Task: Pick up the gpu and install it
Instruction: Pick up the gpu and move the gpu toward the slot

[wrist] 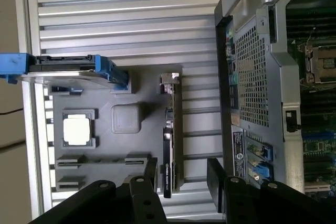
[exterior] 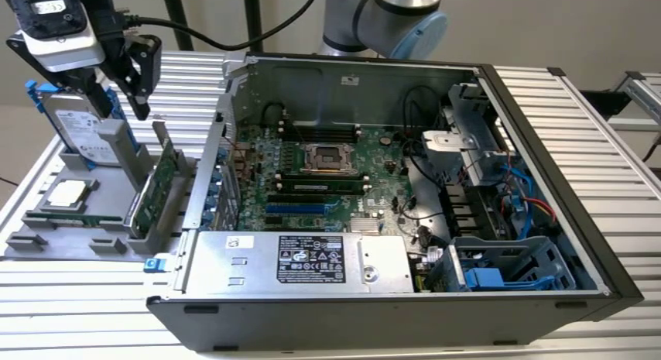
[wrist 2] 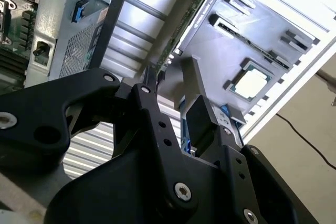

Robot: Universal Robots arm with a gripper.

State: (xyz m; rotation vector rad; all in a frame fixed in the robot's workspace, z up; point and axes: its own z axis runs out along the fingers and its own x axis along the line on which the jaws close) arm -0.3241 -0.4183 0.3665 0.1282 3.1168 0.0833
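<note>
The gpu point(exterior: 157, 186) was seen standing upright on its long edge in a slot of the grey holder point(exterior: 52, 242), which was set on the slatted desk point(exterior: 578, 120) at the exterior view's left, just beside the open computer case point(exterior: 361, 330). The end effector point(exterior: 122, 103) was held in the air above the far part of the holder, higher than the card and a little further to the exterior view's left, with nothing gripped and no contact made. Its black fingers were spread apart; in the first wrist view the end effector point(wrist: 184, 163) was shown with the thin edge of the gpu point(wrist: 171, 129) lined up below the gap between the fingers, closer to one finger than to the other. In the second wrist view the end effector point(wrist 2: 173, 90) was likewise spread, and the gpu point(wrist 2: 191, 17) was seen edge-on beyond it. A silver hard drive point(exterior: 85, 132) with blue rails was stood in the holder on the far left, close under the end effector, and a processor chip point(exterior: 67, 193) was laid flat to the left of the card. The green motherboard point(exterior: 385, 182) was exposed inside the case, and the gpu was not yet installed there.
</note>
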